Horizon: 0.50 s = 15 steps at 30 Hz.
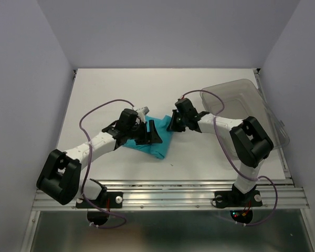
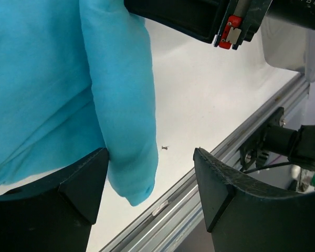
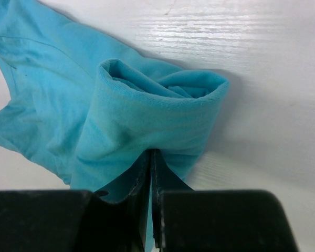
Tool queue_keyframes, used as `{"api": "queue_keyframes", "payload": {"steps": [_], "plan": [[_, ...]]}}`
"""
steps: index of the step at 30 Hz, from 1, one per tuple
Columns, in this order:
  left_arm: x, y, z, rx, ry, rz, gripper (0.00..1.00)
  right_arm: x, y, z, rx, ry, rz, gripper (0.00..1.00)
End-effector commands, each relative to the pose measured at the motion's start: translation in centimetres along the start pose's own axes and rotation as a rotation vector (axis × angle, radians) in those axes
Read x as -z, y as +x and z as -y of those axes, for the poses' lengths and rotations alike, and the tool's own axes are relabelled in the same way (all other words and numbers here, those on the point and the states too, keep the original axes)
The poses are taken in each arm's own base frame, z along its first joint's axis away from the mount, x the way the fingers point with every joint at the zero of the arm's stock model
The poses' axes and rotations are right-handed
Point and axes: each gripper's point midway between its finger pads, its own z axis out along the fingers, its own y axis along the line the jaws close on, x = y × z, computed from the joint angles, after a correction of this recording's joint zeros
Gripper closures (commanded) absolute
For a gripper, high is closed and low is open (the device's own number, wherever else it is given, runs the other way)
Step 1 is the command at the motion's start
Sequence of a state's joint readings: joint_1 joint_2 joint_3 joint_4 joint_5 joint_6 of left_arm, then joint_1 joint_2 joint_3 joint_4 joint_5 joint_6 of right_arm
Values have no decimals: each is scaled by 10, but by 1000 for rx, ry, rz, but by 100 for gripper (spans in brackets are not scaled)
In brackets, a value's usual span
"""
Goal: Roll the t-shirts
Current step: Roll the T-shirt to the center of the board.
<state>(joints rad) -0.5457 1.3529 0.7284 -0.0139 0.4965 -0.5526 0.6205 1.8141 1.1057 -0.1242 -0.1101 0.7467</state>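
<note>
Jaws of L gripper (image 1: pixel 148 132) stand wide apart, gripping nothing; in L wrist view a rolled fold of the plain teal-turquoise short-sleeved t-shirt of thin soft fabric (image 1: pixel 158 147) hangs into the gap, right by one finger (image 2: pixel 81 186). R gripper (image 1: pixel 174 124) has jaws closed tight, pinching a rolled, cuff-like end of the t-shirt; the roll's open mouth faces away from the fingers.

Surface: flat white table (image 1: pixel 94 100), faint grain seen in R wrist view; plain pale lilac-grey walls (image 1: pixel 163 31) on three sides. T-shirt lies bunched abt mid-table, btwn both grippers.

Clear grey-tinted plastic bin (image 1: pixel 252 89) sits at far R corner, apart from the t-shirt; table shows thru its floor; R arm crosses its near-L corner in top view.

Silver aluminium rail (image 1: pixel 168 191) runs along near edge w/ both arm bases on it; the t-shirt's lower tip is near the rail but apart; tiny dark speck (image 2: pixel 165 148) on table just beside the fold. White surface shows L of the t-shirt and beyond it to the far wall; on R the bin takes the far part.
</note>
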Motion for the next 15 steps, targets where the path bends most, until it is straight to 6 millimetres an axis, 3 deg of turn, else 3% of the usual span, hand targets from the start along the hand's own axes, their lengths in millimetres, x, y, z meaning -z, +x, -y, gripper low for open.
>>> {"api": "queue_keyframes", "payload": {"steps": [1, 4, 7, 12, 14, 15], "plan": [[18, -14, -4, -31, -83, 65, 25, -3, -6, -25, 65, -60, -3, 91], [19, -17, -5, -20, -92, 86, 27, -1, -4, -26, 81, -63, -16, 90], [15, -16, -1, -12, -56, 85, 39, 2, -3, -27, 86, -70, -22, 90], [4, -19, -2, 10, -29, 109, 81, 7, 0, -37, 126, -100, -47, 88], [-5, -19, -16, 27, -76, 113, 100, 13, -7, -41, 136, -99, -19, 87], [-11, -15, -27, 43, -109, 98, 100, 14, -13, -39, 137, -80, 6, 87]]}}
